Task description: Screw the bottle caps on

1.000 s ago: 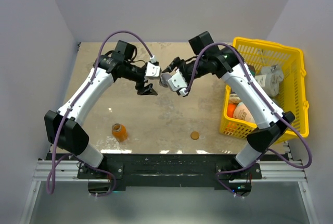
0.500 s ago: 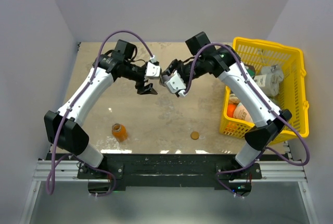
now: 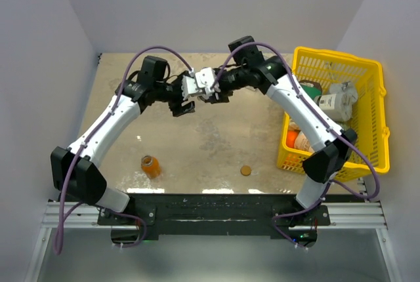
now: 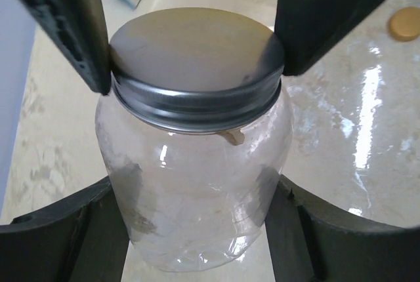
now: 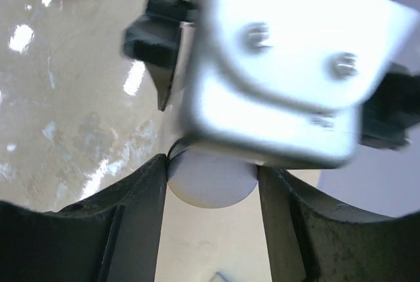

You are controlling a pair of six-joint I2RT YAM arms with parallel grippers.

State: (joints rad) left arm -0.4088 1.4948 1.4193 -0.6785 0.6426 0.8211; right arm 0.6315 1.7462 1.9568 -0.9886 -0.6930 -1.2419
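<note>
Left gripper is clamped on the belly of the clear bottle, over the far middle of the table. The right gripper looks pinched across the silver cap sitting on its neck. The thin plastic probably flexes and weighs next to nothing, and the smooth metal lid could slip, so the cap's rim seems the right place to grab. The tabletop's glossy beige with pale walls around, a yellow basket at right, and an orange bottle and brown cap near the front.
</note>
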